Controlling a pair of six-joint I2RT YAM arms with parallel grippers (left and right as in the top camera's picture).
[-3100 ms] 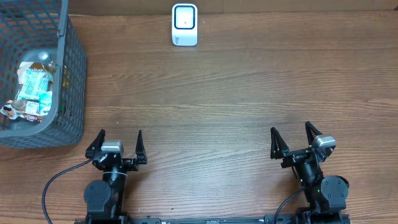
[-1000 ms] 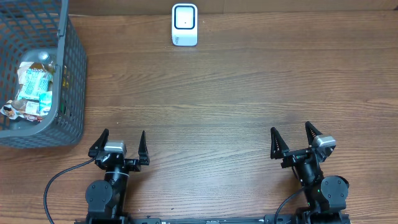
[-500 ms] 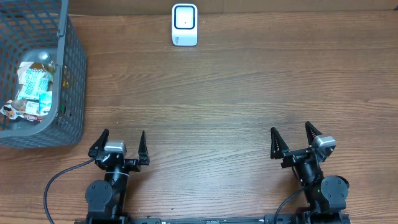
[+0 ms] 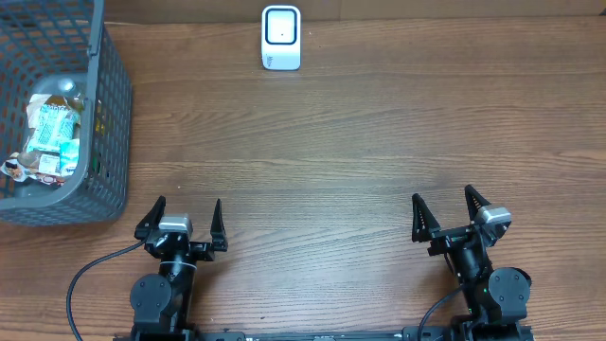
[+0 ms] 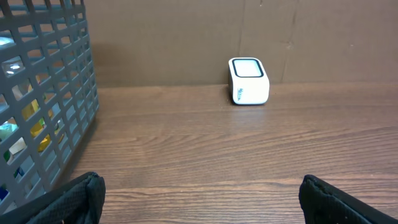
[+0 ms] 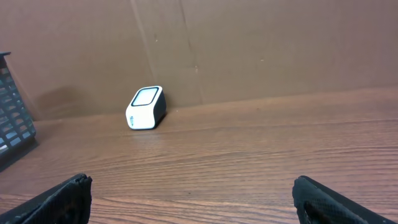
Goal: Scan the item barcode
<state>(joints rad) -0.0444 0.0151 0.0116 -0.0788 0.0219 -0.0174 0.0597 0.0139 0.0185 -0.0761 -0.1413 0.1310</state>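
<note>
At the near edge of the wood-grain table, the left hand and right hand are sitting wide open, gripping nothing. Farther left, a grey mesh basket, cut off by the frame, is holding crumpled packets, their labels unreadable. Farthest back, a white barcode scanner is standing by a brown cardboard wall.

The left gripper and right gripper are black, pointed, with silver wrist blocks and black cables.
</note>
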